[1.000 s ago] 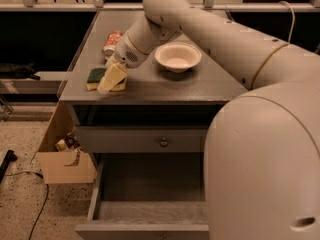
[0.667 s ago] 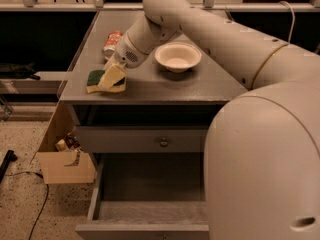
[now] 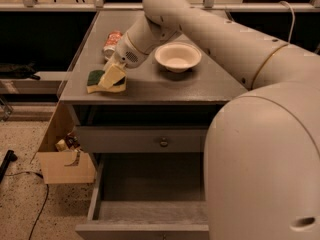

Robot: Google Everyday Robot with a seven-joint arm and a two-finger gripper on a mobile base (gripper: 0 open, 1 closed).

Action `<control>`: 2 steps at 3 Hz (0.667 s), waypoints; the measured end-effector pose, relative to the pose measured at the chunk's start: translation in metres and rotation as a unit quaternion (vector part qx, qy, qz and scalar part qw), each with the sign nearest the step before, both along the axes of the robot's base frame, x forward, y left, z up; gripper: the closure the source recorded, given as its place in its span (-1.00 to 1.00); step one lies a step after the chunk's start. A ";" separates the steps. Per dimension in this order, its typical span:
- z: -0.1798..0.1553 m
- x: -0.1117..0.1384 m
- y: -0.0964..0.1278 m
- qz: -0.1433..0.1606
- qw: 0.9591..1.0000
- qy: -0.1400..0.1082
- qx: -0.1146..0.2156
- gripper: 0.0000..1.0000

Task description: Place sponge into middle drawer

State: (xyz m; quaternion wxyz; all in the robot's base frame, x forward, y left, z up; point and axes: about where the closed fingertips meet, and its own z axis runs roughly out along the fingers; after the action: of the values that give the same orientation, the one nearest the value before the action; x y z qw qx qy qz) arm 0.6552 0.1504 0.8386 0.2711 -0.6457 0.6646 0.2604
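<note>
Grey tabletop | sponge at front corner, touching claw | grip: cannot tell

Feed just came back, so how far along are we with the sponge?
Done: the drawer is open. In hand: the hand is at the sponge, near the front left corner of the table. Left: lift it, carry it down, release it in the drawer.

High, close behind arm; gripper left-centre
</note>
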 end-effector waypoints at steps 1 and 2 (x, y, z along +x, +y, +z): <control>0.000 0.000 0.000 0.000 1.000 0.000 0.000 1.00; 0.000 -0.012 -0.014 -0.014 1.000 0.000 0.000 1.00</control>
State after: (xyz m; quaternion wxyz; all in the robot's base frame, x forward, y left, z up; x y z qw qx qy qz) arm 0.6431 0.1369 0.8386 0.2744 -0.6364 0.6737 0.2566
